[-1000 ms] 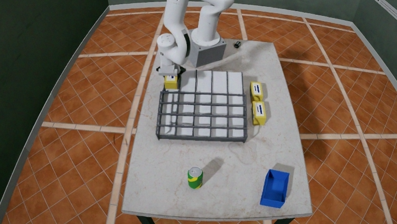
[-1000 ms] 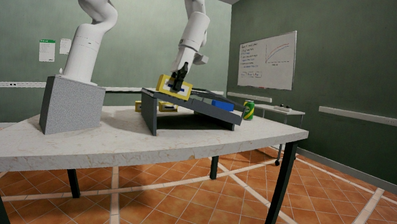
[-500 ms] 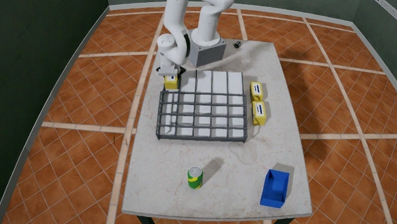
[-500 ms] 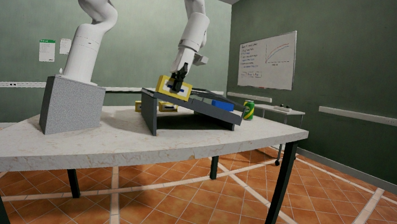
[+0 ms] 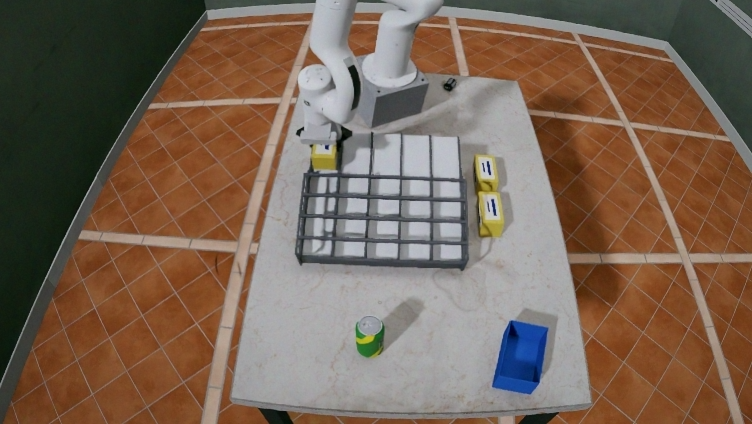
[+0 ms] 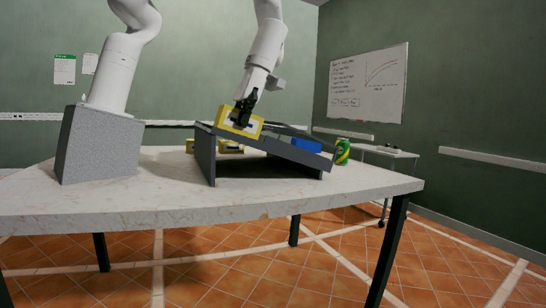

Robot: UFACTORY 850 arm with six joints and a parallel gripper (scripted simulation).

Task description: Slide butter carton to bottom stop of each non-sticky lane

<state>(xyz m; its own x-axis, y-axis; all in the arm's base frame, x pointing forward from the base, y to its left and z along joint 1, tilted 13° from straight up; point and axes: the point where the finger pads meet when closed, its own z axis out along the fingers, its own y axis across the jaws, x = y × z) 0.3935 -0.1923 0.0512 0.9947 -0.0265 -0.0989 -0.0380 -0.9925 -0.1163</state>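
From the top view, take the gray sloped shelf (image 5: 381, 260) in the middle of the counter (image 5: 326, 300) as your landmark. Your end effector (image 5: 321, 141) sits at the shelf's upper end, over the outermost lane on the image-left side, clamped on a yellow butter carton (image 5: 323, 156) that lies at the very top of that lane. Two more butter cartons (image 5: 485, 172) (image 5: 490, 213) lie on the counter just beside the shelf's opposite side, one nearly touching the other. Beyond the shelf's low end you have a green soda can (image 5: 369, 337) standing upright, and a blue bin (image 5: 520, 358) well off toward the counter's corner.

From the exterior view, the shelf (image 6: 267, 147) tilts down away from the arm's gray pedestal (image 6: 72, 168). The end effector (image 6: 242, 115) grips the carton (image 6: 237, 122) across its labelled face, fingers partly spread by its width; the carton is tilted with the slope at the shelf's high edge. Whether it rests on the lane or hovers just above, you cannot tell here.
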